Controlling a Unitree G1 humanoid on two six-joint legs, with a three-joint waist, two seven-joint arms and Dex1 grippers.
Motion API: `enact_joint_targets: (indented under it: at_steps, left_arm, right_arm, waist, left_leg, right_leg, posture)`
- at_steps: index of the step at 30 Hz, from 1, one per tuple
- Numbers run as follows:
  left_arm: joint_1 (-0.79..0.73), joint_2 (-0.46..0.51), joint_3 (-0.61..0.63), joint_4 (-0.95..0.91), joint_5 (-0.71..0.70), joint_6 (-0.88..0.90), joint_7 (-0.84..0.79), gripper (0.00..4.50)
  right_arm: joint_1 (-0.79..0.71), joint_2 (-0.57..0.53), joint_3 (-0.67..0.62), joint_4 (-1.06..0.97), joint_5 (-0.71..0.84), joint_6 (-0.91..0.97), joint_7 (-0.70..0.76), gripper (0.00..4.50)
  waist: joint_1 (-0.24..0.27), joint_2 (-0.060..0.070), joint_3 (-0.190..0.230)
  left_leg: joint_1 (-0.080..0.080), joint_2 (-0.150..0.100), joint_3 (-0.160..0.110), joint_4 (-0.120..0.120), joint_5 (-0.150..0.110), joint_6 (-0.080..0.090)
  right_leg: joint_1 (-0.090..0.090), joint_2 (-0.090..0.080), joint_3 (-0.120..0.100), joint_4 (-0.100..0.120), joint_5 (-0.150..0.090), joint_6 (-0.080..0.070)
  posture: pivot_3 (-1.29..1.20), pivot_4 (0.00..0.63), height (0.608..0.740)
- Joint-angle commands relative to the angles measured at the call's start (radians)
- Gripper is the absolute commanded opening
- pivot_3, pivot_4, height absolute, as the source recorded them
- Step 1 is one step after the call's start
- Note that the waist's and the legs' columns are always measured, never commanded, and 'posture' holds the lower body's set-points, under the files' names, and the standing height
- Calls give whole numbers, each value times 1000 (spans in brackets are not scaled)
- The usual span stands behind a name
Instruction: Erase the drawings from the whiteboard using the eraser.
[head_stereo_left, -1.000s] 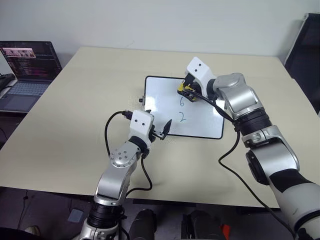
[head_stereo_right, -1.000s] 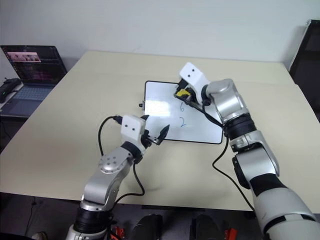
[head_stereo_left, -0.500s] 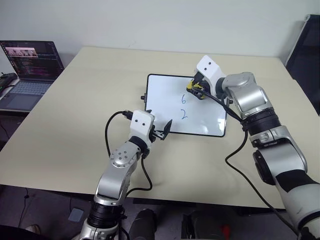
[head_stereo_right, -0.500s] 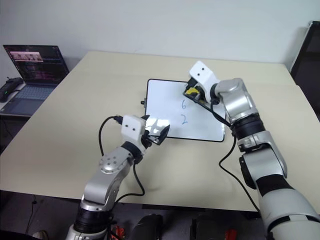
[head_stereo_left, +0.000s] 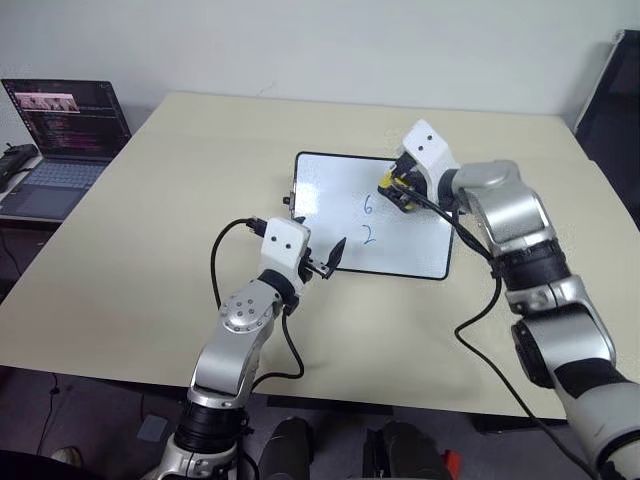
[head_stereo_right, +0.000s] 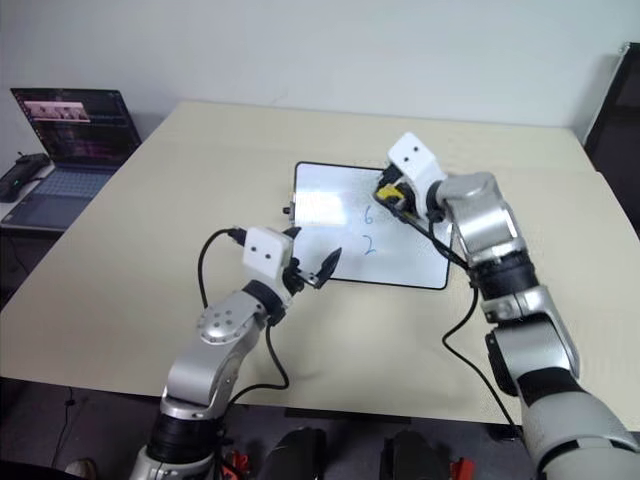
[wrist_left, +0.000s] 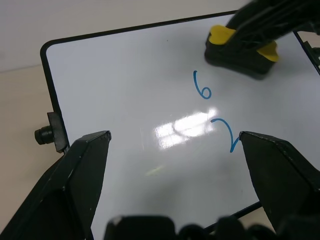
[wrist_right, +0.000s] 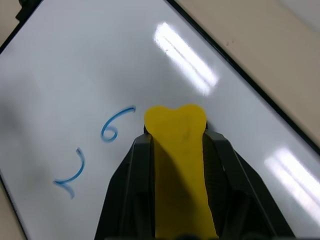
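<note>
Whiteboard (head_stereo_left: 345, 215): lying flat on the beige table (head_stereo_left: 150, 250), toward its middle, long sides running across; black knob on its left short edge.
Drawings (wrist_left: 203, 91): a blue "6" with a blue "2" below it are sitting near the board's centre; the rest of the white surface is looking clean.
Eraser (wrist_right: 180, 165): yellow block, held just above the board toward its far right part, just beside the "6" on the right, not covering it.
Right gripper (head_stereo_left: 398, 186): clenching the eraser between both black fingers, angling down toward the board from the board's right edge.
Left gripper (head_stereo_left: 330, 258): fingers spread wide, grasping nothing, hovering at the board's near left corner, well apart from the eraser.
Laptop (head_stereo_left: 60, 135): standing open beyond the table's far left corner.
</note>
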Motion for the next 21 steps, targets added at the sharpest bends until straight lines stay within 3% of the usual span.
enact_joint_targets:
  at_steps: [1, 10, 16, 21]
  left_arm:
    - [-15, 8, 8, -32, -6, -12, -10, 4500]
    - [3, 39, 19, -44, -16, -13, -41, 4500]
    - [61, 62, 24, -92, -24, -1, -54, 4500]
    - [58, 65, 26, -93, -27, 1, -51, 4500]
  right_arm:
    - [5, -19, -62, -232, 47, 173, -30, 974]
    - [76, -22, -155, -524, 121, 467, -141, 974]
    - [272, 61, -219, -650, 121, 416, -279, 974]
    - [315, 110, -221, -665, 127, 387, -360, 974]
  waist:
    - [-2, 0, 0]
    - [-1, 0, 0]
    - [-2, 0, 0]
    - [-10, 0, 0]
  left_leg:
    - [0, 0, 1, 0, 0, 0]
    - [0, 0, 1, -2, 0, 0]
    - [0, 0, 1, -2, 0, 0]
    - [1, 0, 1, -2, 0, 0]
  right_leg:
    - [-1, 0, 1, 0, 0, 0]
    - [0, 0, 0, -1, 0, 0]
    - [1, 0, 0, -2, 0, 0]
    - [0, 0, 1, 0, 0, 0]
  posture:
    - [0, 150, 740]
    - [0, 150, 740]
    - [0, 150, 740]
    - [0, 150, 740]
